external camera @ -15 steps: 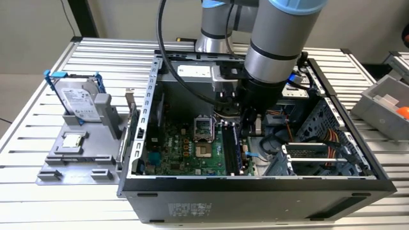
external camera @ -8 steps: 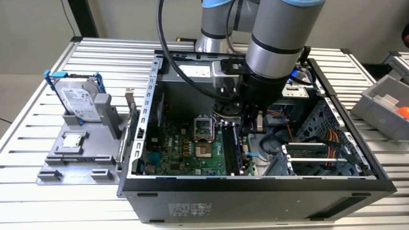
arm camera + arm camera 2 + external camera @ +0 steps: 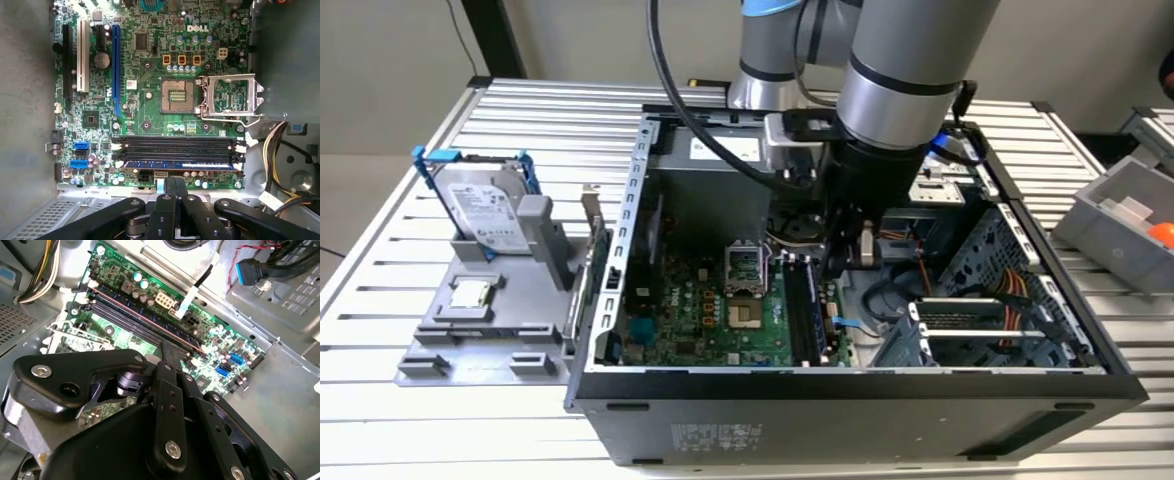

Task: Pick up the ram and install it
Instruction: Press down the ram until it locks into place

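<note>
My matte black jointed gripper [image 3: 174, 192] fills the lower middle of the first wrist view, its two slim fingers [image 3: 170, 186] pressed together with nothing between them. Just above them in that frame lies the ram [image 3: 178, 164], a long thin dark circuit-board stick with a bluish face, lying along the lowest of the long black memory slots [image 3: 176, 145] near the lower edge of the glossy green motherboard [image 3: 150, 105]. Mid-frame sit the square open processor socket [image 3: 176, 96] and, to its right, its raised bright metal frame [image 3: 232, 96]. In the exterior view my silver-grey cylindrical arm [image 3: 897, 70] reaches down from the top centre into the open grey steel computer case [image 3: 854, 385], with thick black cables [image 3: 680, 110] arching beside it. At that frame's left, a silver hard drive in a blue bracket [image 3: 487, 205] stands on a grey plastic holder [image 3: 487, 330], resting on a ribbed aluminium table [image 3: 400, 250].
</note>
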Available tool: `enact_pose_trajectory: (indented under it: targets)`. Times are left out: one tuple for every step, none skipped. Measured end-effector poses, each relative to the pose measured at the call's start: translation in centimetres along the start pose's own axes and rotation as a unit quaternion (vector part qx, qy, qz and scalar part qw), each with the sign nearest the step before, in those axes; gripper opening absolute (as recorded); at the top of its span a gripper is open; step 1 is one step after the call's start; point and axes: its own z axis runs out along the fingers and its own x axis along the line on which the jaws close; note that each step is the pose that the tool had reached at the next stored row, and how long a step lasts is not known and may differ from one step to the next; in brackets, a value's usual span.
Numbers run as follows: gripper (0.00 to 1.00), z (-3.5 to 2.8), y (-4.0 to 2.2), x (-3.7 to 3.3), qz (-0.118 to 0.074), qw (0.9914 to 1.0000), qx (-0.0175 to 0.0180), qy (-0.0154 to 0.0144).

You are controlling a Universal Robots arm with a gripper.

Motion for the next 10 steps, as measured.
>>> enact_pose_trajectory:
  targets:
    - [0.0,-0.14,0.0,0.01,0.0,1.0,-0.0001,0.0002]
    - [0.0,-0.27,0.0,0.01,0.0,1.0,-0.0001,0.0001]
    - [0.0,-0.4,0.0,0.02,0.0,1.0,-0.0002,0.0002]
    - [0.0,-0.53,0.0,0.02,0.0,1.0,-0.0002,0.0002]
    - [0.0,-0.63,0.0,0.02,0.0,1.0,-0.0002,0.0002]
    - [0.0,-0.76,0.0,0.03,0.0,1.0,-0.0002,0.0002]
    - [0.0,-0.92,0.01,0.03,0.0,1.0,-0.0002,0.0003]
    - [0.0,-1.07,0.01,0.04,0.0,1.0,-0.0002,0.0002]
    - [0.0,-1.22,0.01,0.04,0.0,1.0,-0.0002,0.0003]
    - [0.0,-1.37,0.01,0.05,0.0,1.0,-0.0002,0.0003]
